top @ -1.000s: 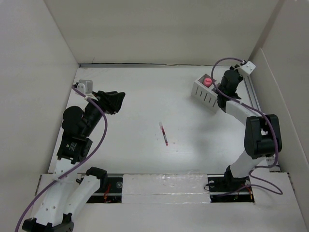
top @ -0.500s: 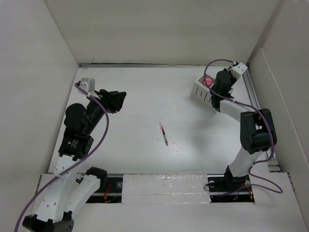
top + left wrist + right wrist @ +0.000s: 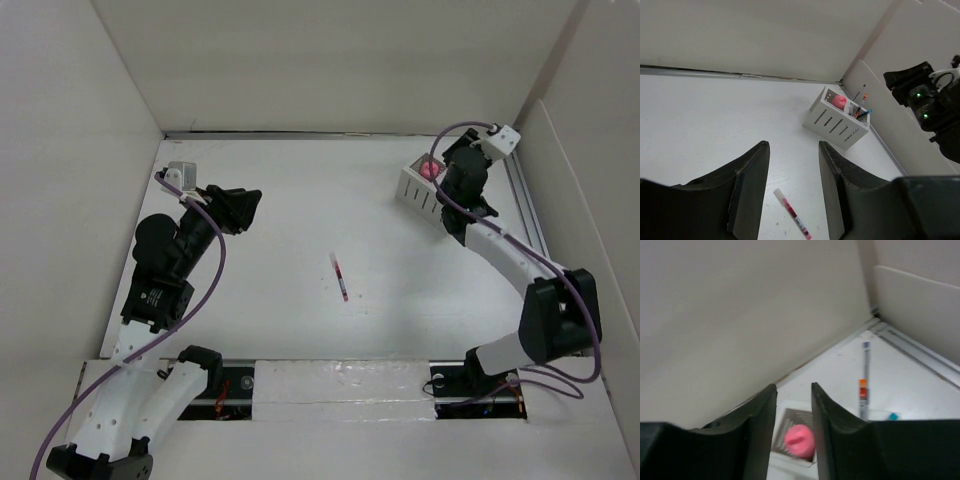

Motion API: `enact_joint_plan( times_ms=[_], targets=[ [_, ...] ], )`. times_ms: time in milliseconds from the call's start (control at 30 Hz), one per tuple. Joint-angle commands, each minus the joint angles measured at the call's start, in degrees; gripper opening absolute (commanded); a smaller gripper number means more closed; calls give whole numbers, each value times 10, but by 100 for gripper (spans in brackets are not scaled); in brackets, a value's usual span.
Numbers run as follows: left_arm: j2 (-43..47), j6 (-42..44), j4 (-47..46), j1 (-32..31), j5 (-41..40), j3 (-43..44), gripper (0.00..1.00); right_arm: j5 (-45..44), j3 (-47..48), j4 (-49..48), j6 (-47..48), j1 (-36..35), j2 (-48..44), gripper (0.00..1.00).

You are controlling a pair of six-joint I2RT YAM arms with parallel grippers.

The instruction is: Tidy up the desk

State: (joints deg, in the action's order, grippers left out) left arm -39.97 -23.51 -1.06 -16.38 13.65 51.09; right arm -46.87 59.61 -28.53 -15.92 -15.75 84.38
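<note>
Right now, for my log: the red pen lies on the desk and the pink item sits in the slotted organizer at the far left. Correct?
Wrong side: the top external view shows the slotted organizer at the far right. The red pen lies on the desk and the pink item sits in that organizer.

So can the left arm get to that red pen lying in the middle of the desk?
Probably yes. The left gripper is open and empty, the red pen lies alone on the desk, and nothing stands between them.
</note>
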Motion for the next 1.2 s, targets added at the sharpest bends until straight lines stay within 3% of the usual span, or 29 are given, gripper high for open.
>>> enact_joint_plan(
  times_ms=[0, 67, 233, 333, 433, 567, 633, 700, 767, 900, 933, 1033, 1167],
  targets=[
    [8, -7, -33, 3, 16, 0, 40, 143, -19, 37, -60, -24, -50, 38],
    [8, -7, -35, 3, 17, -1, 40, 182, -38, 38, -66, -59, -50, 23],
    [8, -7, -35, 3, 17, -2, 40, 120, -41, 79, -80, -93, -17, 0],
    [5, -8, -36, 3, 18, -2, 40, 152, -27, 124, -104, -70, -24, 0],
    [7, -9, -37, 3, 22, -2, 40, 239, -36, 125, -104, -70, -36, 0],
    [12, -8, -34, 3, 15, -2, 40, 153, -37, 153, -113, -84, -20, 0],
    [14, -9, -37, 3, 18, -5, 40, 167, -16, 182, -131, -50, -18, 0],
    [13, -10, -37, 3, 21, -5, 40, 206, -4, 183, -151, 27, -18, 0],
    [10, -10, -36, 3, 24, -2, 40, 257, 35, 191, -165, 106, -9, 6],
    [19, -9, -37, 3, 18, -2, 40, 269, 153, 243, -169, 178, 63, 15],
    [21, -9, -35, 3, 17, -2, 40, 257, 181, 254, -167, 184, 106, 25],
    [27, -8, -34, 3, 16, -2, 40, 233, 280, 304, -164, 210, 170, 40],
    [30, -7, -33, 3, 11, 0, 40, 268, 375, 337, -176, 247, 300, 51]
  ],
)
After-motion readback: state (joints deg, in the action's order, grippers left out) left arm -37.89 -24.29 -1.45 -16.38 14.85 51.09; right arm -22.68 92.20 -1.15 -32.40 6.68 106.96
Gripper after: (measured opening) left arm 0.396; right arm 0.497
